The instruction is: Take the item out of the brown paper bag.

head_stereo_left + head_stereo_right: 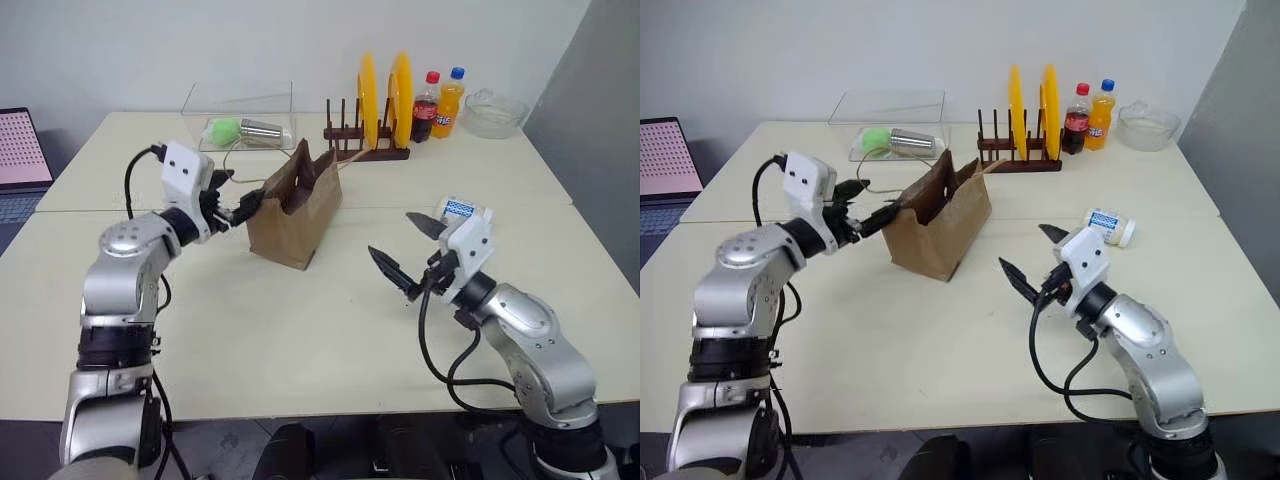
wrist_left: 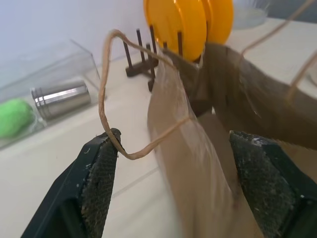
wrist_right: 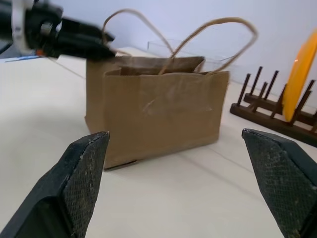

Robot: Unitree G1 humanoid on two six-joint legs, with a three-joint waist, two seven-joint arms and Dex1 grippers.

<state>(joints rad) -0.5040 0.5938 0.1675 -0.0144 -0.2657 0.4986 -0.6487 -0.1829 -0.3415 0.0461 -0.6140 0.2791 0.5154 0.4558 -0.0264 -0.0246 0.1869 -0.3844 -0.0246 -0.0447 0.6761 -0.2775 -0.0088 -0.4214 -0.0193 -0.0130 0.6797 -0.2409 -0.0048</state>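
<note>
The brown paper bag [image 1: 295, 225] stands upright in the middle of the table, its mouth open and its two cord handles up. My left gripper [image 1: 250, 205] is at the bag's left top edge, open. In the left wrist view the bag's wall [image 2: 198, 163] stands between the two fingers, and a handle loop [image 2: 104, 99] touches one fingertip [image 2: 101, 163]. The item [image 1: 1108, 226], a small white jar with a blue-and-white label, lies on its side on the table to the right of the bag. My right gripper [image 1: 1025, 250] hovers open between bag and item, pointing at the bag [image 3: 158, 109] and holding nothing.
At the back stand a dark plate rack with two yellow plates [image 1: 375, 120], a cola bottle [image 1: 425, 105], an orange soda bottle [image 1: 450, 100] and a glass bowl [image 1: 495, 112]. A clear box [image 1: 240, 120] holds a green ball and a steel cup. A laptop [image 1: 20, 150] sits far left.
</note>
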